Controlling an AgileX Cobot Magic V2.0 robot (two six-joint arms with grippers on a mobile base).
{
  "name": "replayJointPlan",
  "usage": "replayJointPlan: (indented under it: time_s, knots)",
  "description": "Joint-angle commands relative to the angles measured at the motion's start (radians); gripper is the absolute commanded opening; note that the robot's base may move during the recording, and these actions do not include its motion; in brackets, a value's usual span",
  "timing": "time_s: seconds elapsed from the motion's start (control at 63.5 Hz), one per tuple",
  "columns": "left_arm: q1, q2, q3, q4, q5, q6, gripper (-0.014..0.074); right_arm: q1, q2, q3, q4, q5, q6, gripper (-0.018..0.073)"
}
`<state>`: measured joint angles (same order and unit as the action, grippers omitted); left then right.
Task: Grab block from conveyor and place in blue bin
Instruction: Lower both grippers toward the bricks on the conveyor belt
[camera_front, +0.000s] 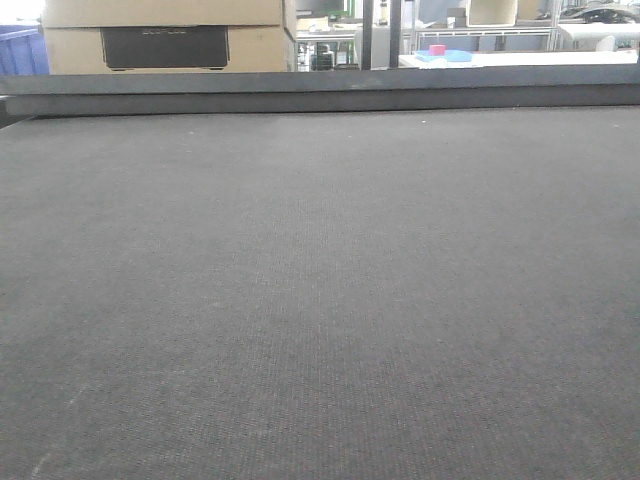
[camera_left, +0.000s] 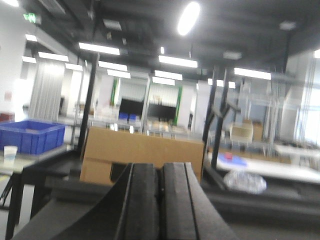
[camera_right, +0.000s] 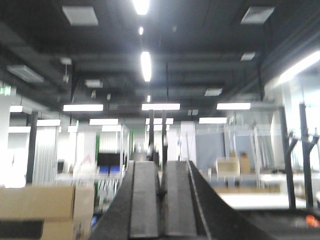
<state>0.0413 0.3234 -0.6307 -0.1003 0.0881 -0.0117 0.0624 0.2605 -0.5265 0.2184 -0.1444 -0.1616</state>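
Observation:
The conveyor (camera_front: 320, 300) is a wide dark grey woven belt that fills the front view, with a dark rail (camera_front: 320, 97) along its far edge. No block shows on the belt. My left gripper (camera_left: 161, 170) is shut and empty, raised and pointing level across the hall. My right gripper (camera_right: 161, 172) is shut and empty, also raised and pointing level. Neither gripper shows in the front view. A blue bin (camera_left: 31, 136) stands on a table at the far left of the left wrist view, and its corner shows in the front view (camera_front: 22, 50).
A cardboard box (camera_front: 170, 35) stands behind the conveyor rail at the back left, also in the left wrist view (camera_left: 142, 155). A white table (camera_front: 520, 58) at the back right carries small pink and blue objects. A clear plastic bag (camera_left: 244, 181) lies beyond the belt.

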Motion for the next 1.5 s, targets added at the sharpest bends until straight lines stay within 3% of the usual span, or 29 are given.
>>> replayJointPlan:
  time_s: [0.0, 0.236, 0.409, 0.583, 0.819, 0.945, 1.039, 1.276, 1.48]
  knots:
    - [-0.006, 0.100, -0.131, 0.043, 0.185, 0.001, -0.0111, -0.004, 0.092, -0.098, 0.004, 0.192, -0.009, -0.0168]
    - [-0.006, 0.359, -0.415, 0.080, 0.573, 0.003, -0.0111, -0.004, 0.343, -0.302, 0.000, 0.617, -0.009, -0.0168]
    - [-0.006, 0.493, -0.451, 0.080, 0.705, 0.003, -0.0111, -0.004, 0.515, -0.389, 0.000, 0.900, -0.009, -0.0168]
    - [-0.006, 0.616, -0.449, 0.064, 0.810, 0.003, -0.0111, -0.004, 0.669, -0.404, 0.007, 1.062, -0.009, -0.0168]
    - [-0.006, 0.760, -0.429, -0.057, 0.816, 0.003, -0.0111, -0.004, 0.786, -0.404, 0.043, 1.036, -0.009, -0.0168]
    - [-0.006, 0.832, -0.418, -0.063, 0.814, 0.003, -0.0111, -0.004, 0.821, -0.406, 0.092, 1.004, -0.009, -0.0168]
    - [-0.006, 0.889, -0.418, -0.066, 0.819, 0.003, -0.0111, -0.004, 0.856, -0.406, 0.092, 1.062, 0.015, -0.0168]
    - [-0.006, 0.982, -0.418, -0.077, 0.873, 0.003, -0.0111, 0.012, 0.976, -0.449, -0.103, 1.183, 0.221, -0.0141]
    - [-0.006, 0.990, -0.418, -0.077, 0.878, 0.003, -0.0111, 0.126, 1.030, -0.508, -0.218, 1.211, 0.343, -0.0141]
